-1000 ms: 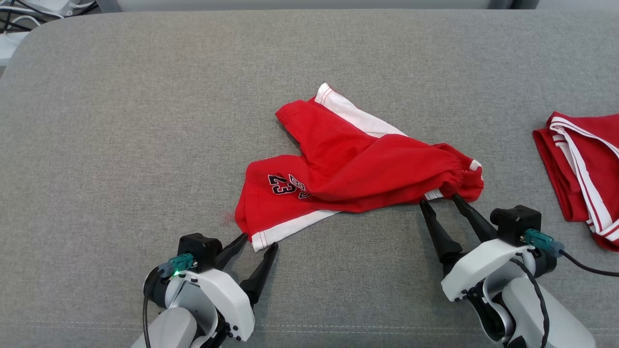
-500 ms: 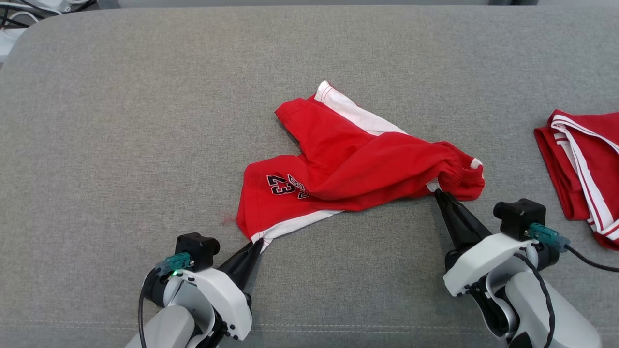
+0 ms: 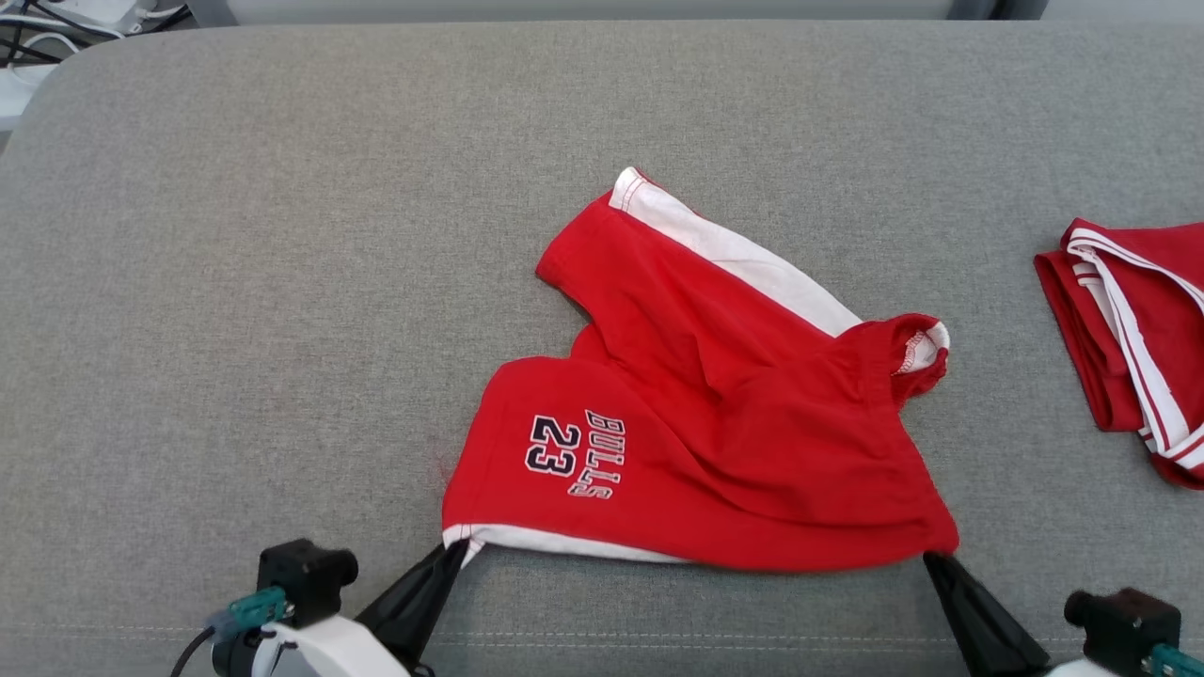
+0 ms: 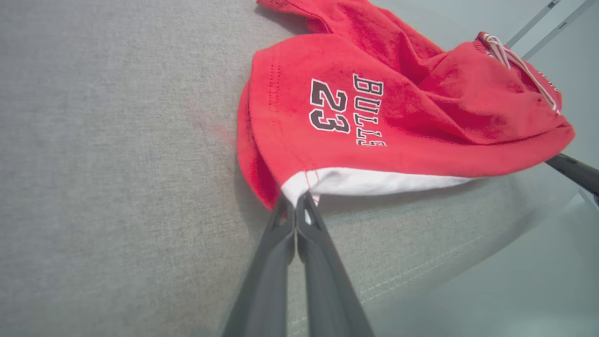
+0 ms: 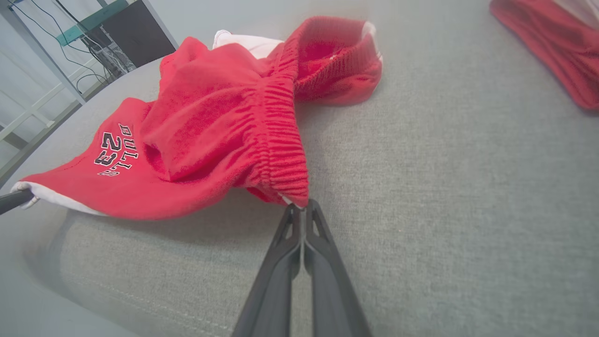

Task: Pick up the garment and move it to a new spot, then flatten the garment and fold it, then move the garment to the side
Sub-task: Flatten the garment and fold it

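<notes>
Move step under way: left fingers point(image 3: 420, 594) clamped on shorts point(image 3: 715, 423) hem corner, right fingers point(image 3: 971, 613) clamped on waistband corner. Next, probably: lift evenly, keep front edge taut.

Grey fabric cushion point(image 3: 282, 282) has a rounded far left corner and a stitched seam point(image 3: 658, 639) along its near edge. A faint reddish smudge point(image 3: 442, 423) sits left of centre. Second red garment with white stripes point(image 3: 1129, 329) lies folded at the right edge, cut off by the frame, blurry in the right wrist view point(image 5: 552, 51). Cables and white gear point(image 3: 38, 38) lie off the far left corner. A dark box point(image 5: 135, 35) and pale metal frame bars point(image 5: 37, 107) stand beyond the cushion.
</notes>
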